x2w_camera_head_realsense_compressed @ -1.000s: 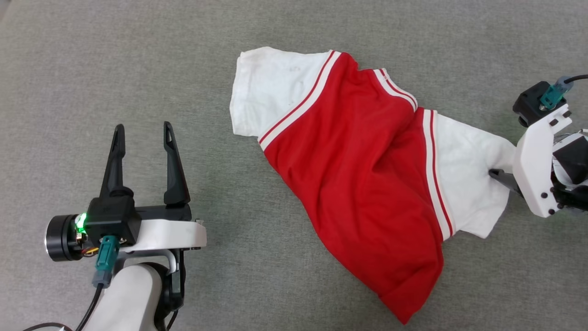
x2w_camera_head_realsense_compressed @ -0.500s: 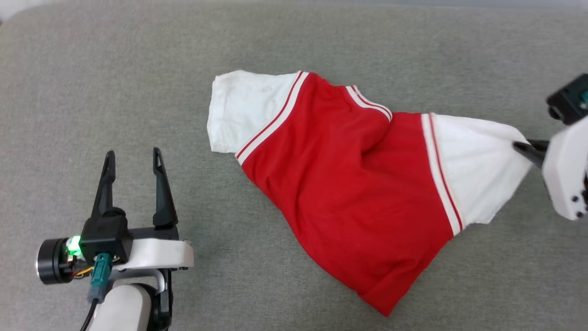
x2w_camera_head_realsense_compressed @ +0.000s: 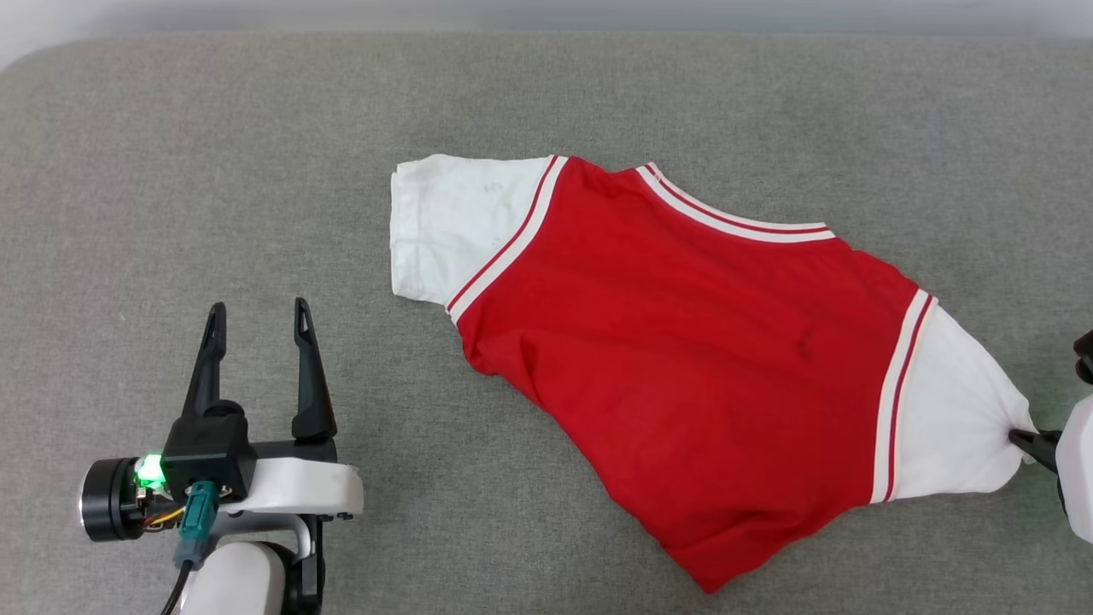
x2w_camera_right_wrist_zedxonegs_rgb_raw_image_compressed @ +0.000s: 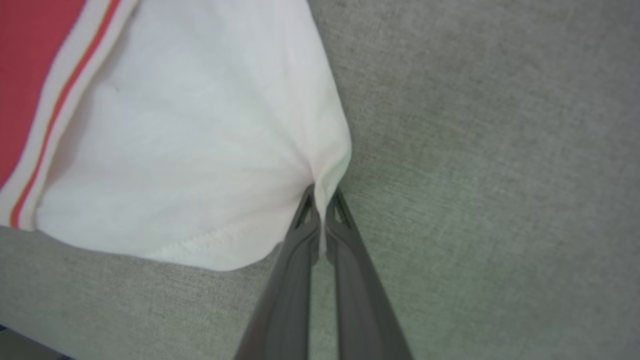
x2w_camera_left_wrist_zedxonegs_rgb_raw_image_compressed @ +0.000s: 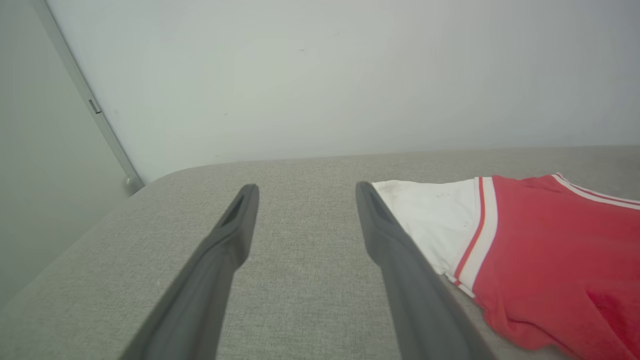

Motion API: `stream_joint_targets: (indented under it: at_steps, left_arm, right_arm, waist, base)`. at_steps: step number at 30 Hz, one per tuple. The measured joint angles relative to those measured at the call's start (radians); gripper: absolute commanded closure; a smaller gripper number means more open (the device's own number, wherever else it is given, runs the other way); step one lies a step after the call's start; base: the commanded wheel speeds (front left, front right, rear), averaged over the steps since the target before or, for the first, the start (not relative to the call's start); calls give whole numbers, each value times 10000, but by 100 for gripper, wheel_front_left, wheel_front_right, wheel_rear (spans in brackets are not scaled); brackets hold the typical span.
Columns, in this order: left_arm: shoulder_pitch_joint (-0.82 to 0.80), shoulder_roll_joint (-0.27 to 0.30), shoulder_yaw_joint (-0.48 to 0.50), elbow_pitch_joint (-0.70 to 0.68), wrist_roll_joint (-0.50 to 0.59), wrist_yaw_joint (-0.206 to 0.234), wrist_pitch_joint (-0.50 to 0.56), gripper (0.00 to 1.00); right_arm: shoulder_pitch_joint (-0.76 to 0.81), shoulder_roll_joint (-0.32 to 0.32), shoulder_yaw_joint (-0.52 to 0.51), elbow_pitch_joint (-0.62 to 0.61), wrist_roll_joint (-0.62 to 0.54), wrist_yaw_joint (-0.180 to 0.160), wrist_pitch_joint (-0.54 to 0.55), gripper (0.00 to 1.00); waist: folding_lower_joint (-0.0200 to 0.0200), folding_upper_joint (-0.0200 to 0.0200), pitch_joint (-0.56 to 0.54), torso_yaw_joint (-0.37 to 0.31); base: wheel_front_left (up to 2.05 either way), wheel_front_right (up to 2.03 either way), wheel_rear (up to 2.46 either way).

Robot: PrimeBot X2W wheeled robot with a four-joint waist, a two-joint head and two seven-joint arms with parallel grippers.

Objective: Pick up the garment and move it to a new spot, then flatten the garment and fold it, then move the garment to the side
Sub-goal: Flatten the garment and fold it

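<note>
The garment point(x2w_camera_head_realsense_compressed: 683, 342), a red T-shirt with white sleeves and striped trim, lies spread across the grey surface, stretched from upper left to lower right. My right gripper point(x2w_camera_head_realsense_compressed: 1020, 439) is shut on the edge of its right white sleeve point(x2w_camera_right_wrist_zedxonegs_rgb_raw_image_compressed: 200, 150) at the picture's right edge; the right wrist view shows the cloth pinched between the closed fingertips point(x2w_camera_right_wrist_zedxonegs_rgb_raw_image_compressed: 320, 195). My left gripper point(x2w_camera_head_realsense_compressed: 256, 318) stands open at the lower left, apart from the shirt, nothing between its fingers. In the left wrist view the left white sleeve point(x2w_camera_left_wrist_zedxonegs_rgb_raw_image_compressed: 430, 220) lies just right of the open fingers point(x2w_camera_left_wrist_zedxonegs_rgb_raw_image_compressed: 305, 192).
The grey padded surface point(x2w_camera_head_realsense_compressed: 256, 154) runs under everything; its rounded far-left corner point(x2w_camera_left_wrist_zedxonegs_rgb_raw_image_compressed: 165, 177) meets a pale wall point(x2w_camera_left_wrist_zedxonegs_rgb_raw_image_compressed: 325, 75). Bare fabric lies left of the shirt and along the front edge.
The right gripper has pulled the right sleeve outward and toward the front, stretching the shirt flatter and straightening the collar. The head camera has shifted; the left gripper stays open.
</note>
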Motion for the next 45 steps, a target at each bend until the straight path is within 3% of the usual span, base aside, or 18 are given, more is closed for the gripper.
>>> stream_joint_targets:
  at_steps: [1,2,3,7,12,19,25,29,35,37,44,45]
  left_arm:
    - [2,-6,33,71,35,-27,0,0]
    - [3,-10,69,140,67,-50,0,0]
    - [7,4,109,222,71,-109,0,0]
    - [2,199,267,495,107,-303,0,0]
    - [-426,754,426,1003,157,-717,0,0]
    - [-2061,1557,412,1553,15,-1476,694,0]
    - [-3912,2253,326,2006,-36,-2155,1522,0]
    - [-5110,2661,125,2336,-217,-2736,2510,0]
    - [-7031,3599,-965,2894,-558,-3285,4777,0]
    - [-7642,3889,-1567,2989,-909,-3331,5634,0]
    - [-9195,4989,-4098,2959,-3678,-3340,9313,0]
    - [-9195,4989,-4098,2959,-3678,-3340,9313,0]
  right_arm:
    - [35,59,-96,69,-102,2,-140,91]
    - [71,107,-157,88,-288,4,-339,17]
    - [114,192,-232,88,-449,4,-508,0]
    - [96,341,-834,-297,-1216,0,-1657,0]
    - [-14,1018,-2539,-825,-2702,0,-3804,0]
    - [828,2905,-4926,-2318,-5037,0,-5597,0]
    - [1867,5104,-6514,-4328,-6604,-2,-6318,0]
    - [2644,6278,-6788,-5471,-7386,0,-6527,0]
    - [3210,7290,-6558,-6403,-7925,0,-6679,0]
    - [3258,7392,-6481,-6508,-7963,-2,-6684,0]
    - [3129,7538,-6322,-6539,-8023,0,-6890,0]
    - [3129,7538,-6322,-6539,-8023,0,-6890,0]
  waist:
    - [0,0,-46,-9]
    - [0,0,-100,-25]
    - [0,0,-165,-47]
    - [0,0,-464,-184]
    - [0,0,-699,-526]
    - [0,0,-674,-920]
    - [0,0,-319,-1173]
    - [0,0,-36,-1331]
    - [0,0,472,-1609]
    - [0,0,674,-1710]
    - [1,0,1369,-2070]
    - [1,0,1369,-2070]
  base:
    - [0,0,0]
    - [0,0,0]
    - [0,0,0]
    - [0,0,0]
    - [0,0,0]
    - [0,0,0]
    - [0,0,0]
    - [0,0,0]
    - [0,0,0]
    - [0,0,0]
    - [0,0,0]
    - [0,0,0]
